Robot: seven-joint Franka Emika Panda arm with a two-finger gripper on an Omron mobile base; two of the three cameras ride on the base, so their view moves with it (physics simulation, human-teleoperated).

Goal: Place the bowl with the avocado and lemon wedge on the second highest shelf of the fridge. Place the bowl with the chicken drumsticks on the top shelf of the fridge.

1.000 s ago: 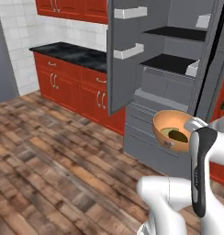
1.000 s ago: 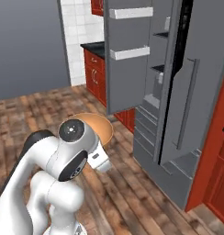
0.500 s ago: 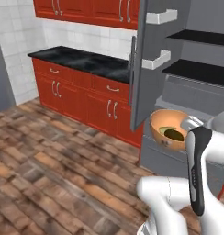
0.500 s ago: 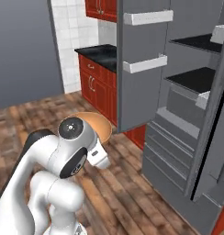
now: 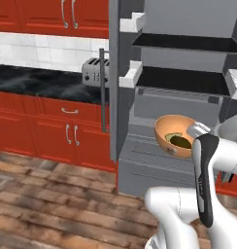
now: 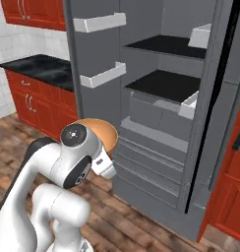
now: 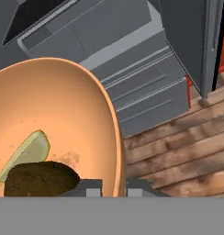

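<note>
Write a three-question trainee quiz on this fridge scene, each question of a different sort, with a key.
1. True or false: the gripper is shut on the rim of the orange bowl.
2. Multiple choice: what lies in the bowl? A) chicken drumsticks B) a dark green avocado beside a pale lemon wedge C) nothing
3. Short answer: what stands on the black counter left of the fridge?

Key
1. True; one fingertip sits on each side of the rim.
2. B
3. A silver toaster, partly hidden by the open fridge door.
</note>
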